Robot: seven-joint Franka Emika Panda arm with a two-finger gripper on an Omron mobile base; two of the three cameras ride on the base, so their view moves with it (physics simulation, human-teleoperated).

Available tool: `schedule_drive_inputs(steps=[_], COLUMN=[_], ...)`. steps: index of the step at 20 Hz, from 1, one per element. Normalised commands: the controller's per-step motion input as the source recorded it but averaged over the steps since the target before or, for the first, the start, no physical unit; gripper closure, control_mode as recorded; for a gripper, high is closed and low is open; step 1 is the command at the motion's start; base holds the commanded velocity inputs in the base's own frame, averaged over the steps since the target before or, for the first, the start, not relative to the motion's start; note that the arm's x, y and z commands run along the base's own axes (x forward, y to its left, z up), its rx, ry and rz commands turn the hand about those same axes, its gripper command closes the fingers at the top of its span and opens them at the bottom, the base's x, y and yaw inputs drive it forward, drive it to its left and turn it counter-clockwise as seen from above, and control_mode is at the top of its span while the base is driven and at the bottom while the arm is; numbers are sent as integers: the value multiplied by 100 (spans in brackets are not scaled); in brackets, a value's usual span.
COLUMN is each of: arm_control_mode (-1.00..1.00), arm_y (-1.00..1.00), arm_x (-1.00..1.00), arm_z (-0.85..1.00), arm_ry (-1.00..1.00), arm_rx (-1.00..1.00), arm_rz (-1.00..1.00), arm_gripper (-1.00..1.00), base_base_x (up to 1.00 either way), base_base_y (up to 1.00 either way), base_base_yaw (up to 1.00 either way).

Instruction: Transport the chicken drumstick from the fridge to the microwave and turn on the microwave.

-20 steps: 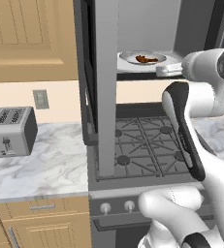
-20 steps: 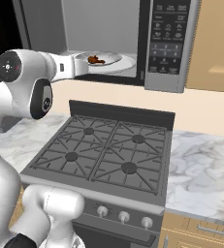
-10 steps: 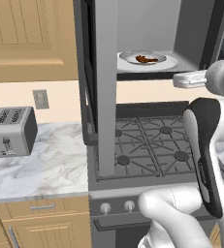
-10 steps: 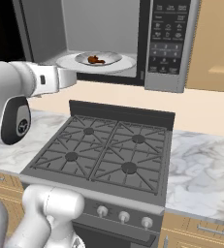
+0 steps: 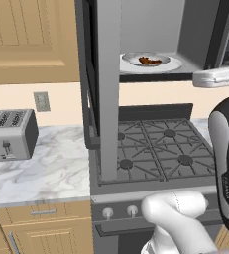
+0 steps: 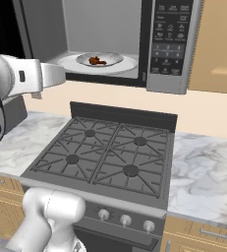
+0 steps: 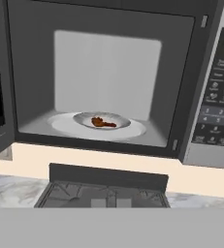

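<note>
chicken drumstick point(image 7: 103, 122) sitting plated in the microwave point(image 7: 200, 87), door point(image 5: 103, 89) hanging open, tool state unclear here, start risks failing unlatched

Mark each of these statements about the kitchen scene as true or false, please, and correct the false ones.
1. The chicken drumstick lies on a plate inside the microwave. True.
2. The microwave door is closed. False: it stands open, and the inside is visible.
3. A toaster stands on the marble counter beside the stove. True.
4. A pot sits on one of the stove burners. False: all four burners are bare.
5. The end effector holds the chicken drumstick. False: the drumstick rests on the plate with nothing touching it.
</note>
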Motion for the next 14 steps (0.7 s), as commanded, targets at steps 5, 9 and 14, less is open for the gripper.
schedule_drive_inputs(steps=[5,9,14], arm_control_mode=[-100,-100,-100], arm_y=[0,0,1], arm_x=[-50,-42,-29], arm_z=[28,21,14], arm_ry=[1,0,0], arm_rx=[8,16,10], arm_rz=[1,3,3], arm_gripper=[100,100,100], base_base_x=[0,0,0], base_base_y=[0,0,0], base_base_yaw=[0,0,0])
